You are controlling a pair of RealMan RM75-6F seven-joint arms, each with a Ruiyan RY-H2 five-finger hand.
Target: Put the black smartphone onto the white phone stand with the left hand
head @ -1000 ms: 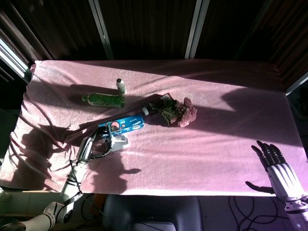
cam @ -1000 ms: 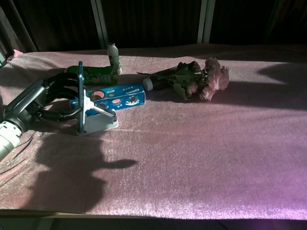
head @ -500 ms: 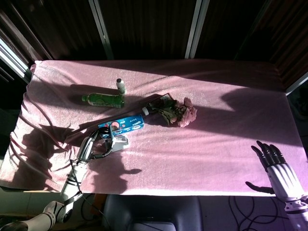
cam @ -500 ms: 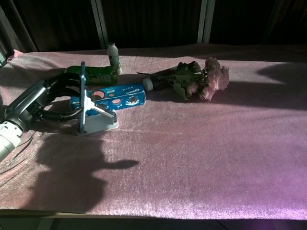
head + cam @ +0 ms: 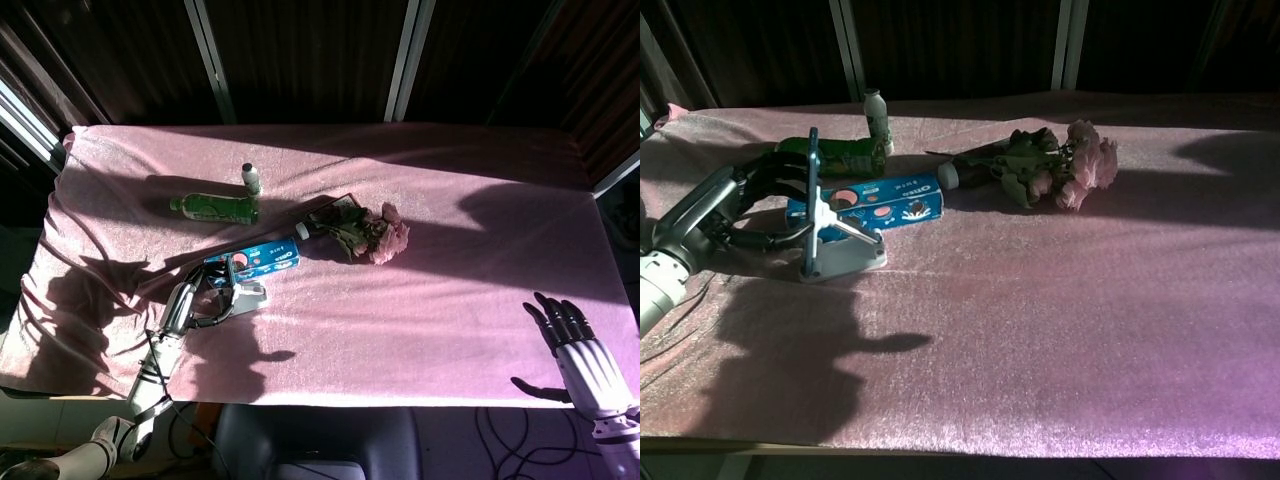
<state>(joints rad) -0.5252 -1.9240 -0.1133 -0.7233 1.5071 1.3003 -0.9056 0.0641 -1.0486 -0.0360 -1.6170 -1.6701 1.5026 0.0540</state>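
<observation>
Chest view first, from the left: my left hand (image 5: 735,205) is wrapped around the black smartphone (image 5: 812,195), fingers curled at its back edge, and I have it upright on edge against the white phone stand (image 5: 845,250). Its lower end looks seated at the foot of the stand, though I can't tell whether it fully bears there. I judge my grip is only steadying it until the stand takes the weight. Just behind lie a blue Oreo box (image 5: 880,203) and a green bottle (image 5: 840,155) on its side, with a small white bottle (image 5: 874,108) upright beyond, but I have clear room to back out to the left. Further right rests a bouquet of pink roses (image 5: 1055,165) on the pink-clothed desk (image 5: 1060,330). Head view shows my right hand (image 5: 580,355) idle at the desk's near right corner, fingers spread, holding nothing.
</observation>
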